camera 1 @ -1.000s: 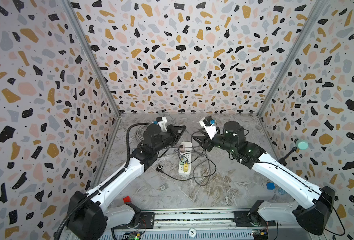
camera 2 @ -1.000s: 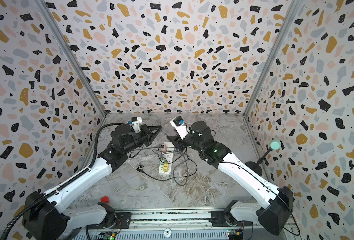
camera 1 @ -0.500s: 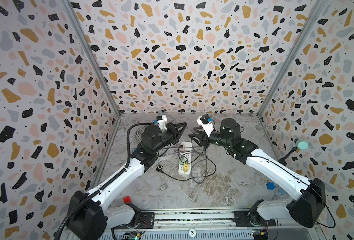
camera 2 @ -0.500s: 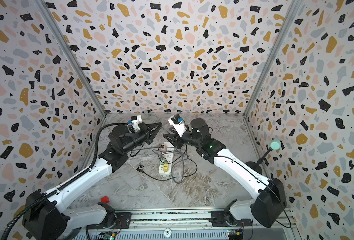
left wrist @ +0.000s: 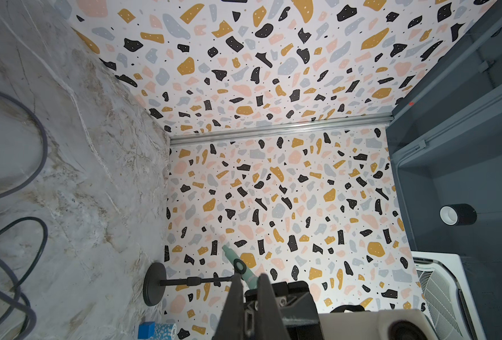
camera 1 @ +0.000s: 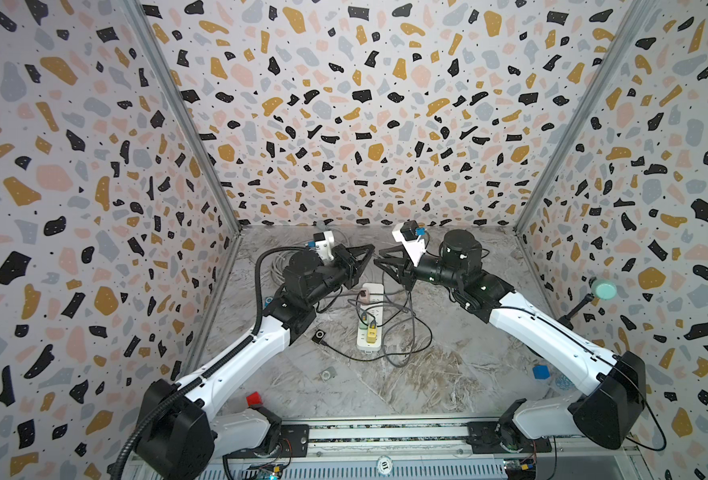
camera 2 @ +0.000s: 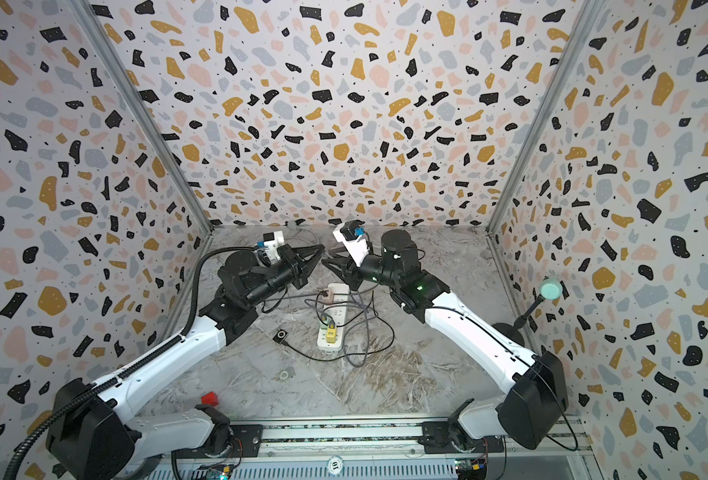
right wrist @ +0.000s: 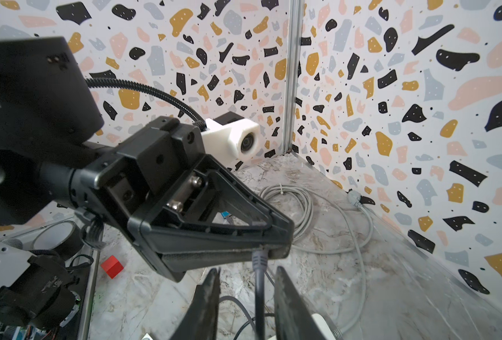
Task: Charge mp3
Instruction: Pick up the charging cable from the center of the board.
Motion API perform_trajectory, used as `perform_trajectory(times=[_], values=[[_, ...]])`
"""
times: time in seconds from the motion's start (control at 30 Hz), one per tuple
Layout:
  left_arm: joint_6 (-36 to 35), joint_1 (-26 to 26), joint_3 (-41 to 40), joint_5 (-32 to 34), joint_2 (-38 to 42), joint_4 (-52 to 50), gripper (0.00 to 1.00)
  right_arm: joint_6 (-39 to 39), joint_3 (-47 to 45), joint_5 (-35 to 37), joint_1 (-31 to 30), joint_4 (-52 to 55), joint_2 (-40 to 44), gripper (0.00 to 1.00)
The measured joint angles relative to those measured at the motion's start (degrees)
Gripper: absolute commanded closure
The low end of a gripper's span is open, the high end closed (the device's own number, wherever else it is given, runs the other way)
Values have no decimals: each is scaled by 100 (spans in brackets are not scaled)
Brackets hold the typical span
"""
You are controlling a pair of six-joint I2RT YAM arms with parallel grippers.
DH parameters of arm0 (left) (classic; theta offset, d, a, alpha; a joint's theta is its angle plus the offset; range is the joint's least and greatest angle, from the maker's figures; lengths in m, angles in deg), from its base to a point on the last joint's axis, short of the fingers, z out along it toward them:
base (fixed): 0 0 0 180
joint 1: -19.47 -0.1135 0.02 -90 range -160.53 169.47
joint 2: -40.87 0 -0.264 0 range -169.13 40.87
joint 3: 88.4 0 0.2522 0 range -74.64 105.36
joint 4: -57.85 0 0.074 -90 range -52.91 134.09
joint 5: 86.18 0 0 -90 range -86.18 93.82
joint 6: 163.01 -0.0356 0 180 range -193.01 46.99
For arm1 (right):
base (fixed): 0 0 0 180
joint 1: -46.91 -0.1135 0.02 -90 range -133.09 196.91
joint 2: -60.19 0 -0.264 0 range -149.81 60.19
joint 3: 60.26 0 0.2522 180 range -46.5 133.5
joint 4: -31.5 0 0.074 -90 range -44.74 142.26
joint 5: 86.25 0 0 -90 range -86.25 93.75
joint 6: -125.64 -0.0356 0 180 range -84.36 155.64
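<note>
The mp3 [camera 1: 319,335] [camera 2: 279,336] is a small black square player lying on the table left of the white power strip [camera 1: 371,316] [camera 2: 333,320]. My left gripper [camera 1: 370,250] [camera 2: 321,249] [left wrist: 249,276] [right wrist: 273,248] is raised above the strip's far end, shut on the plug end of a grey cable [right wrist: 258,276]. The cable hangs down from its tips. My right gripper [camera 1: 379,261] [camera 2: 326,262] [right wrist: 247,269] faces it tip to tip, open. Its jaws stand either side of the cable with a gap on both sides.
A pink adapter [camera 1: 364,296] and a yellow plug [camera 1: 371,332] sit in the strip amid tangled cables. A coiled pale cable [right wrist: 303,206] lies at the back left. Also on the table are a red cube [camera 1: 254,399], a blue cube [camera 1: 540,371] and a teal-headed stand [camera 1: 601,289] at the right wall.
My right gripper has moved left up to the left gripper's tips and its jaws have narrowed around the hanging cable. The left gripper has stayed in place, shut.
</note>
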Motion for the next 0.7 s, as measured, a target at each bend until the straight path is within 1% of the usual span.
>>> perform_trajectory(times=[0.43,0.57,0.7], values=[[70,0,0,-2,-35,136,100,-98,24,-122,74,-81,-271,78],[85,7,0,-4,-37,138,100,-136,24,-122,74,-103,-275,77],[109,17,-46,-4,-37,177,100,-164,28,-136,79,-122,-275,73]])
